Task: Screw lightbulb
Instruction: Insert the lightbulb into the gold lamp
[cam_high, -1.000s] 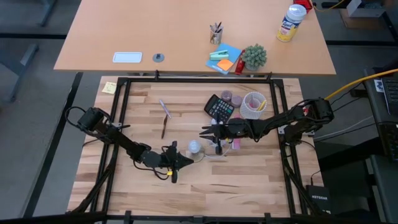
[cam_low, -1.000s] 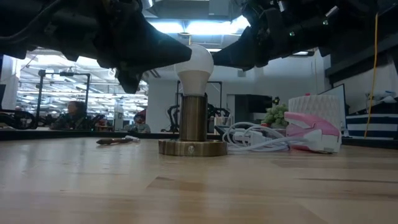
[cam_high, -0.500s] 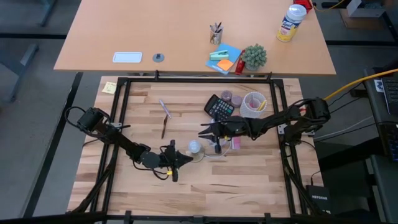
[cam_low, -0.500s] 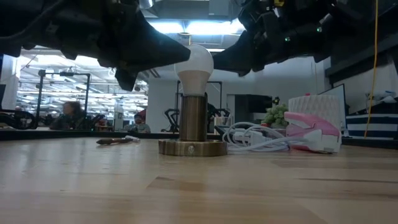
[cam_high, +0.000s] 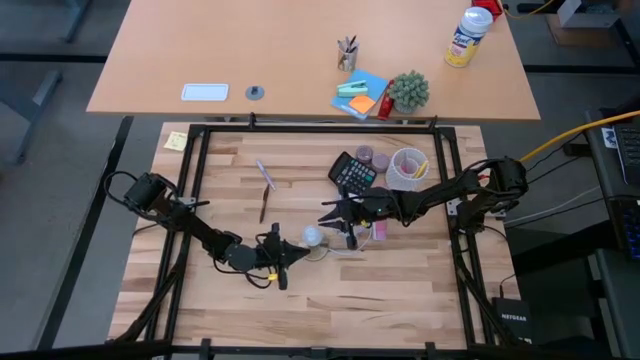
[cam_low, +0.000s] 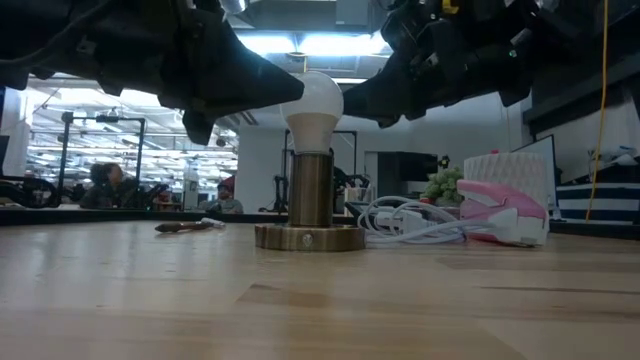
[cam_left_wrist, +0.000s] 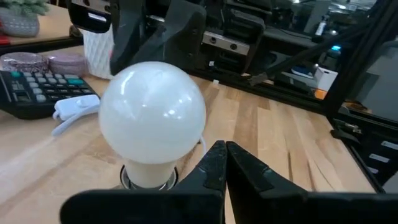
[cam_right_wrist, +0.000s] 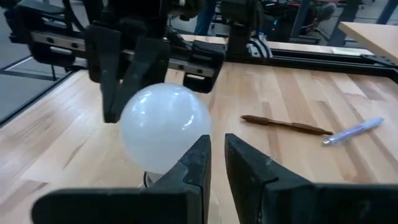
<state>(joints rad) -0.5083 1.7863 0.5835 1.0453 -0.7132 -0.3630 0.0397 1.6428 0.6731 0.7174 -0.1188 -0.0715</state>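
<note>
The lightbulb (cam_low: 313, 105) is frosted white and stands upright with its base in a brass socket stand (cam_low: 310, 195) on the wooden table. My left gripper (cam_left_wrist: 224, 149) is shut, and its tips lie level beside the bulb's globe (cam_left_wrist: 152, 115) on the near-left side. My right gripper (cam_right_wrist: 216, 142) comes from the table's right. It has a narrow gap between its fingers and nothing in it, and it lies against the globe's far-right side (cam_right_wrist: 165, 124). In the high view the bulb (cam_high: 313, 237) sits between the two grippers. My left gripper's shut tips (cam_low: 295, 88) overlap the globe's upper left side in the low view; whether they touch it I cannot tell. My right gripper's one finger (cam_right_wrist: 198, 155) overlaps the globe's lower side in its wrist view; whether it touches I cannot tell.
A coiled white cord (cam_low: 410, 222) and a pink-and-white object (cam_low: 500, 210) lie right of the stand. A calculator (cam_high: 352, 175) and a white basket sit at the far right. A pen (cam_high: 265, 175) and a brown stick (cam_high: 264, 205) lie at the far left.
My right gripper has tipped and sunk a little beside the bulb. The bulb and its stand have stayed where they were.
</note>
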